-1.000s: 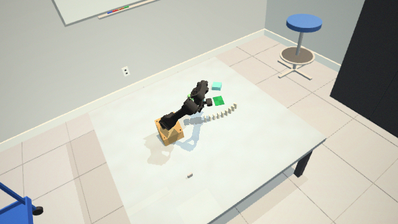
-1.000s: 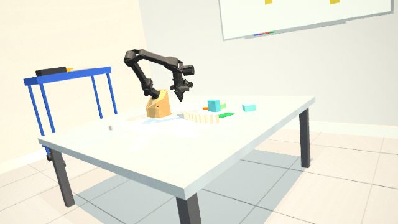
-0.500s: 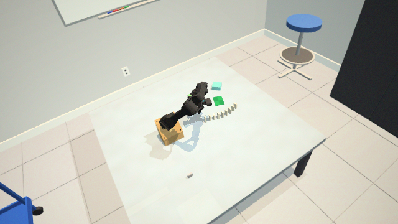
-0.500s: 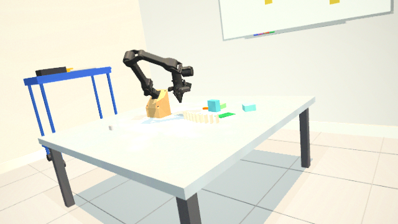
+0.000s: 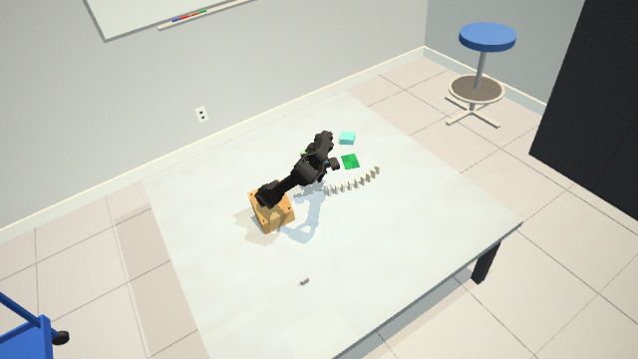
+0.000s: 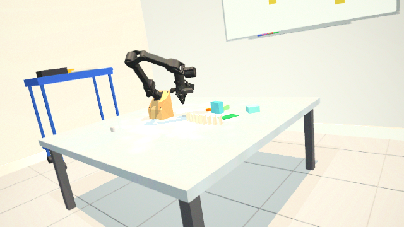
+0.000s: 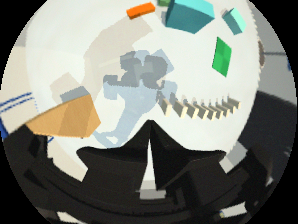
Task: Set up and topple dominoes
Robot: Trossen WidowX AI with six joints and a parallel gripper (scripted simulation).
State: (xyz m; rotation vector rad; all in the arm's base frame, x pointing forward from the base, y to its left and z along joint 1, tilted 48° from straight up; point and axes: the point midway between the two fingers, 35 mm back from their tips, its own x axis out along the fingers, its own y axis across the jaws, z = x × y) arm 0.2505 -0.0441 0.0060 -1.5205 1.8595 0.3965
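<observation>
A curved row of several cream dominoes (image 5: 356, 183) (image 6: 209, 120) (image 7: 180, 109) stands upright on the table, with small gaps between them. In the wrist view the row runs from just beyond the fingertips off to the right. My gripper (image 6: 183, 103) (image 7: 149, 121) is shut with nothing between its fingers. It points down and hangs above the table, near the end of the row closest to the robot's base, and touches no domino. In the top view the arm hides the fingertips.
A green square (image 5: 350, 162) (image 6: 230, 116) (image 7: 222, 57) lies beside the row. Beyond are a teal block (image 6: 217, 107) (image 7: 190, 16), a pale turquoise block (image 5: 347, 138) (image 6: 252, 109) and an orange piece (image 7: 141, 10). A small pale block (image 5: 304, 280) (image 6: 112, 129) lies far from the row.
</observation>
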